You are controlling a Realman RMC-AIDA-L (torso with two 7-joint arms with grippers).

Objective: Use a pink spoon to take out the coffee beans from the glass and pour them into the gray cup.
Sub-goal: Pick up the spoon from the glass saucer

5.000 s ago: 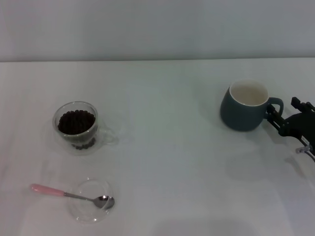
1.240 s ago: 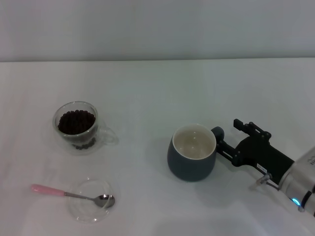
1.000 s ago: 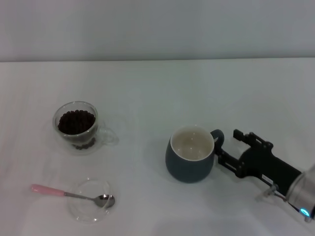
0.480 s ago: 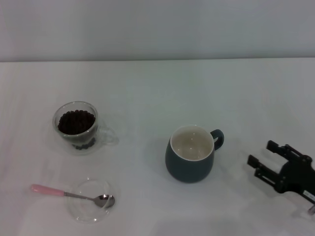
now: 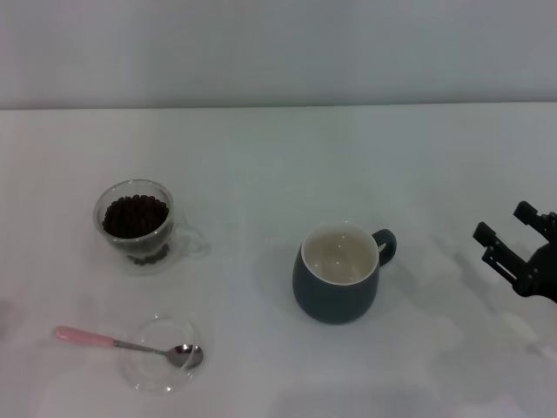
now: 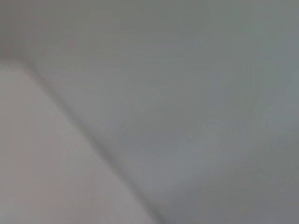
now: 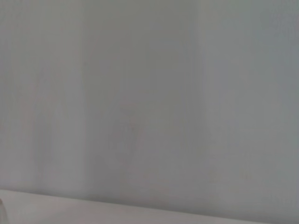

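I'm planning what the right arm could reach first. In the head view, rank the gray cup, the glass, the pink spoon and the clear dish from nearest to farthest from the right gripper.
Measured from the right gripper, open at the right edge:
1. gray cup, center-right.
2. clear dish, front left.
3. glass, left, farther back.
4. pink spoon, front left, its bowl resting in the dish.

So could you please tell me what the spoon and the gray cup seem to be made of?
The pink spoon: shiny bowl and neck, likely polished metal; matte pale pink handle, perhaps plastic or coated. The gray cup: opaque blue-gray outside, cream inside, smooth sheen, likely glazed ceramic.
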